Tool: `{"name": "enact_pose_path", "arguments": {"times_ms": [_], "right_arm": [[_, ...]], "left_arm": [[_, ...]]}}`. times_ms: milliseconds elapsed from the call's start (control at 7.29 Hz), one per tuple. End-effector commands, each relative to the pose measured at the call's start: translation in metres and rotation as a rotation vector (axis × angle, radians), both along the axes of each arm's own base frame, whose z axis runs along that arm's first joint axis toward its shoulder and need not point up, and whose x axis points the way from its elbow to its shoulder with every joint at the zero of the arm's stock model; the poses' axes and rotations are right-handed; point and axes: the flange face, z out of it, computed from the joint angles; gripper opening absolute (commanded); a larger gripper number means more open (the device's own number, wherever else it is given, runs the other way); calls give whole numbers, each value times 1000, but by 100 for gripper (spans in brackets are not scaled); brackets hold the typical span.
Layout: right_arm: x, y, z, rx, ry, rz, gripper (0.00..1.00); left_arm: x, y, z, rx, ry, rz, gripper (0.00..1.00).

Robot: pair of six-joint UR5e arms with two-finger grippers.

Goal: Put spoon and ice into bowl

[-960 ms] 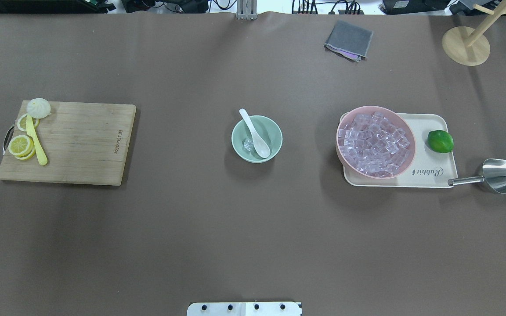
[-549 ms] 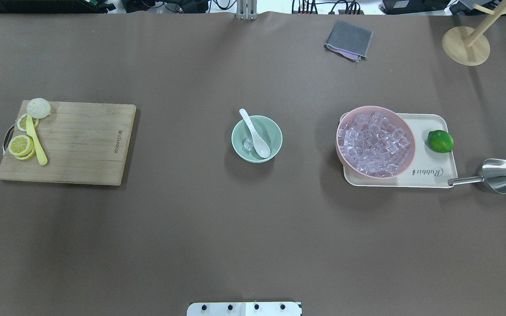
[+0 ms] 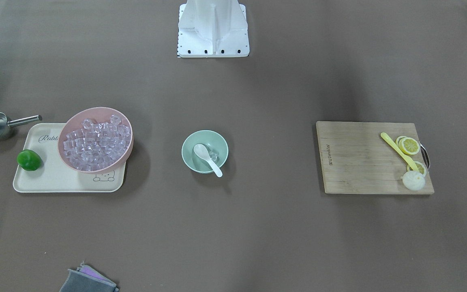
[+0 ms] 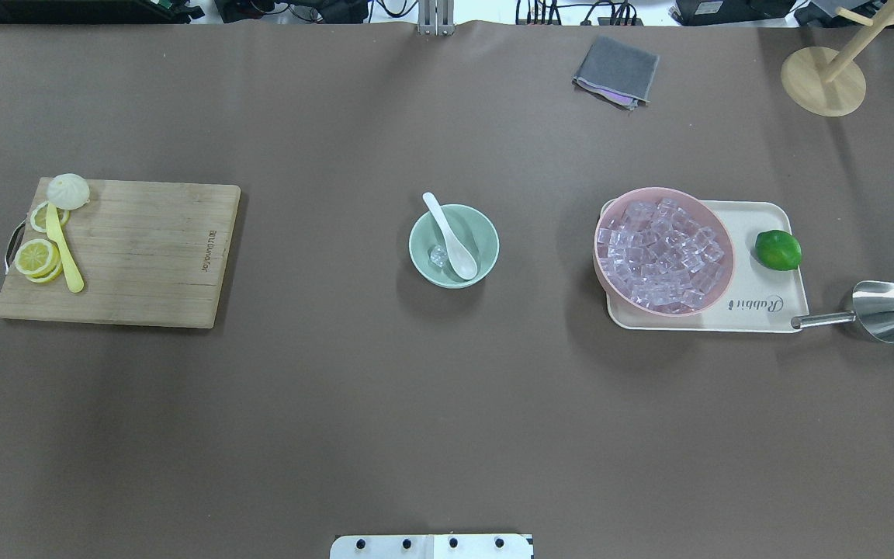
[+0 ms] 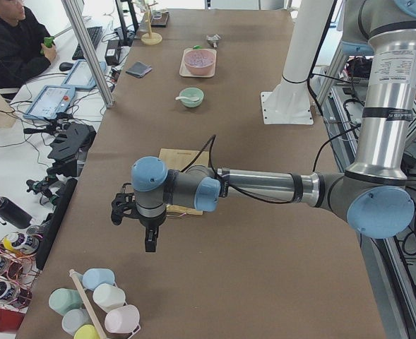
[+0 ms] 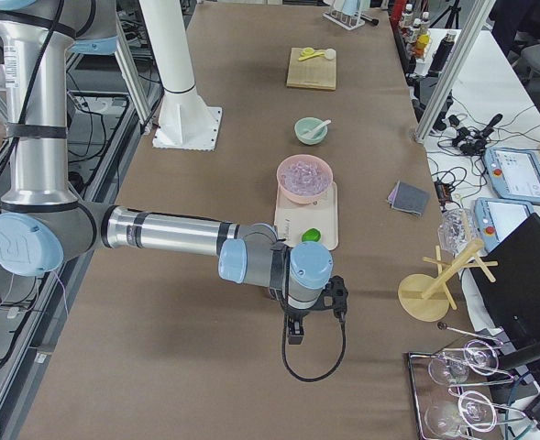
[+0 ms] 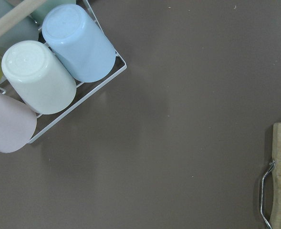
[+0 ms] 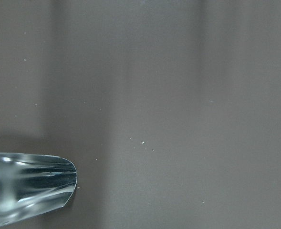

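The mint-green bowl (image 4: 483,233) stands at the table's middle, also in the front-facing view (image 3: 214,140). The white spoon (image 4: 451,237) lies in it, scoop inside, handle resting over the far-left rim. One clear ice cube (image 4: 438,255) sits in the bowl beside the scoop. The left gripper (image 5: 149,240) shows only in the exterior left view, hanging over the table's left end, far from the bowl. The right gripper (image 6: 292,332) shows in the exterior right view, beyond the tray. I cannot tell whether either is open or shut.
A pink bowl (image 4: 664,192) full of ice cubes and a lime (image 4: 777,250) sit on a cream tray (image 4: 765,314) at right, a metal scoop (image 4: 885,310) beside it. A cutting board (image 4: 144,248) with lemon slices and a yellow knife lies left. A cup rack (image 7: 59,71) is under the left wrist.
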Motion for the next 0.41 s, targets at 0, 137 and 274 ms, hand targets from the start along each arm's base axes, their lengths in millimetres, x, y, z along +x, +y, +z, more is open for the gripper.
{"name": "enact_pose_path", "arguments": {"times_ms": [0, 137, 274], "right_arm": [[0, 2, 2, -4, 0, 1, 100], [0, 4, 3, -7, 0, 1, 100], [0, 4, 4, -9, 0, 1, 100]], "left_arm": [[0, -1, 3, -5, -7, 1, 98], [0, 0, 16, -21, -7, 6, 98], [0, -2, 14, -21, -7, 5, 98]]}}
